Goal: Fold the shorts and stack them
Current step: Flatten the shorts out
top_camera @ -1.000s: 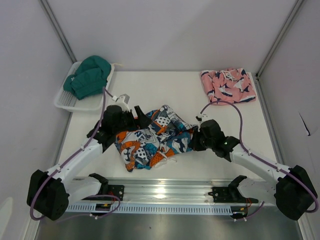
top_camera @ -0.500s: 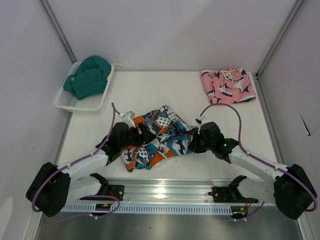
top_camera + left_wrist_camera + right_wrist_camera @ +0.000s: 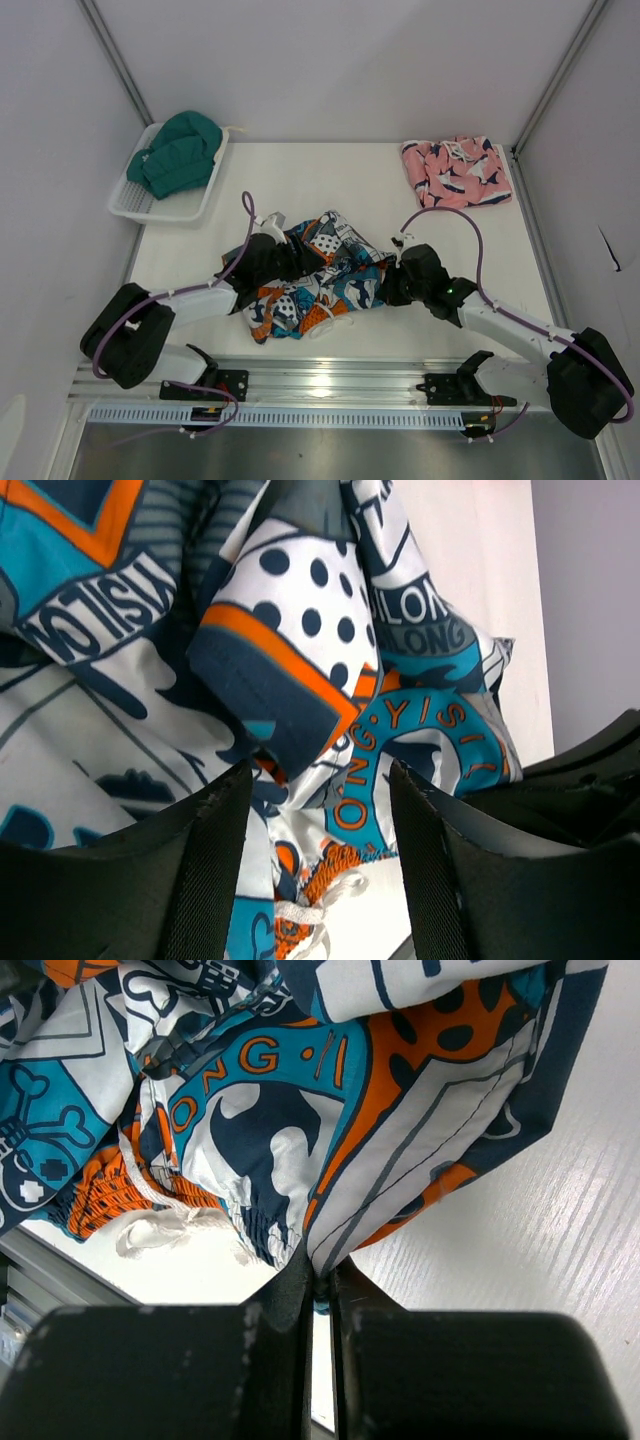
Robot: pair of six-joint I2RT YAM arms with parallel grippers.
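Note:
The teal, orange and navy patchwork shorts (image 3: pixel 315 270) lie crumpled at the table's middle front. They fill the left wrist view (image 3: pixel 300 660) and the right wrist view (image 3: pixel 300 1090). My left gripper (image 3: pixel 283 258) is open at their left side, its jaws apart with fabric and a white drawstring (image 3: pixel 320 905) between them. My right gripper (image 3: pixel 388 283) is shut on the right edge of the patchwork shorts, pinching a fold (image 3: pixel 322 1260). The pink shark-print shorts (image 3: pixel 456 170) lie folded at the back right.
A white basket (image 3: pixel 128 203) holding a green garment (image 3: pixel 180 150) stands at the back left. White walls close in the table on both sides. A metal rail (image 3: pixel 330 385) runs along the near edge.
My left arm has swung right and lowered, bringing its gripper over the left part of the patchwork shorts. The right gripper has stayed put on the fabric.

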